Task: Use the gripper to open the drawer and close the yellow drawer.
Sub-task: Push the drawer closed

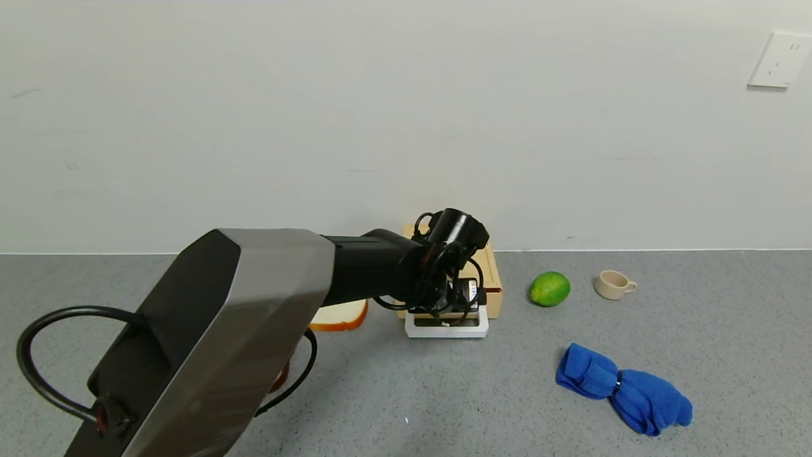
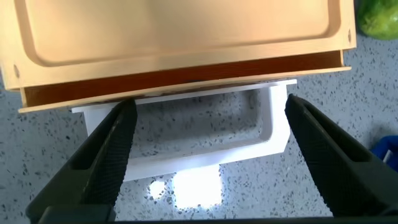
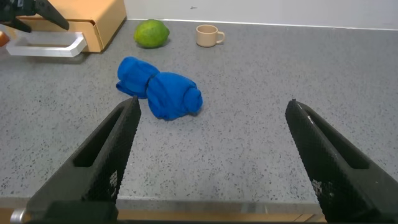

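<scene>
The flat pale yellow-tan plastic drawer [image 1: 491, 279] sits in its low box casing at the back of the grey speckled surface [image 1: 482, 393], close to the white wall, with its white rectangular loop handle [image 1: 447, 328] jutting toward the robot; the black left hand [image 1: 453, 304] on the thick black-and-grey arm hangs directly over that handle, so the thing to be worked lies straight below and slightly ahead of it, not off to either side. In the left wrist view the two dark fingers [image 2: 109, 155] stand wide apart, one just outside each short end of the handle [image 2: 205, 152], and nothing is held between them; whether the fingertips touch the handle cannot be made out. The handle's long bar runs across the drawer front [image 2: 186, 74], parallel to the wall, and the fingers straddle it along that axis; a pull would have to run at right angles to the bar, toward the robot, and a push the opposite way, toward the wall. The drawer appears slightly open, with its front edge and the handle protruding, so I judge the closing step not yet done.

The left arm is plainly the nearer one; the right hand [image 3: 211, 168] hovers well apart, over bare surface, its fingers spread wide and empty, with a crumpled blue cloth [image 3: 158, 93] between it and the drawer.
</scene>
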`<state>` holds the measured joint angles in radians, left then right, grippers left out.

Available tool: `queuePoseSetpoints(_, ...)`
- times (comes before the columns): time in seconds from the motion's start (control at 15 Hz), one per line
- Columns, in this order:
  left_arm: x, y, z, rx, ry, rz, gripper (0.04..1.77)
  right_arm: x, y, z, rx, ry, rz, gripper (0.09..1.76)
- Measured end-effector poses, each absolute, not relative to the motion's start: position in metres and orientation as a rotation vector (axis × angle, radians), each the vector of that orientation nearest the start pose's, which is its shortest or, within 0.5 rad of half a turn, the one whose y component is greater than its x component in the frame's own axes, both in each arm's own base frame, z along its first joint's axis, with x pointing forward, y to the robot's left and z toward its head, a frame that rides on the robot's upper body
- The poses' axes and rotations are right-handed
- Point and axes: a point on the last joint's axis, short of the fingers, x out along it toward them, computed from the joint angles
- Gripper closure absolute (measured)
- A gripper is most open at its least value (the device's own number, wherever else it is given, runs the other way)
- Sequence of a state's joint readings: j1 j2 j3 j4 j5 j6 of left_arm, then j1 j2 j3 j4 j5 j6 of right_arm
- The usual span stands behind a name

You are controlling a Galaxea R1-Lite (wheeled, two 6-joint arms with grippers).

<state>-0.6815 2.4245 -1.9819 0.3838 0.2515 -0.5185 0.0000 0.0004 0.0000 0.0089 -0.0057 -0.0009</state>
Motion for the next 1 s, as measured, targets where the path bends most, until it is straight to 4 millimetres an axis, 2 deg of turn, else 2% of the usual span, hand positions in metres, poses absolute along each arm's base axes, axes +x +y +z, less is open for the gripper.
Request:
queuePoseSetpoints(0.67,0.3871,-0.3001,0.1143,-0.122,0.782,-0.203,0.09,-0.0228,-0.0001,0.0746,-0.001,0.009,-0.006,0.14)
queuePoseSetpoints(1.0,0.3788,-0.2986,0.1163,-0.09,0.821,-0.188,0.09,-0.0228,-0.0001,0.0746,-0.001,0.009,-0.006,0.14)
